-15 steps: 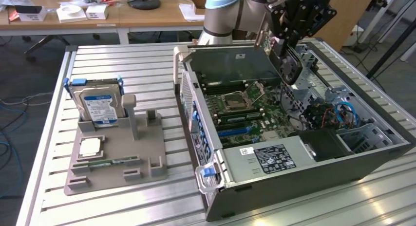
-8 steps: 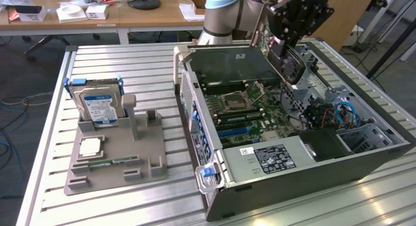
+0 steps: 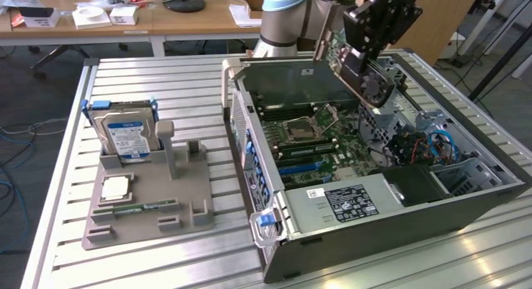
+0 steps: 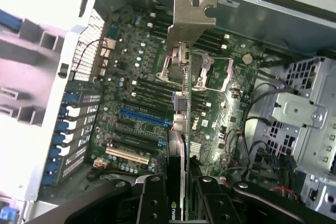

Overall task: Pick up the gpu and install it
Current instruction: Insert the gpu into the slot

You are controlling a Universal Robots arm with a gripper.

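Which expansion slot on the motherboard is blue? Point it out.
The single blue slot, seen just beside the gpu that the pincer holds. The other long slot is cream, and the shorter ones between them are black.

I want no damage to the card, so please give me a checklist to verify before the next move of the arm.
1. Claw shut on the gpu: ok.
2. gpu held above the motherboard, not touching it: ok.
3. Blue slot empty: ok.
4. gpu edge aligned with the slot: cannot tell.
5. Cables apart from the slot: ok.
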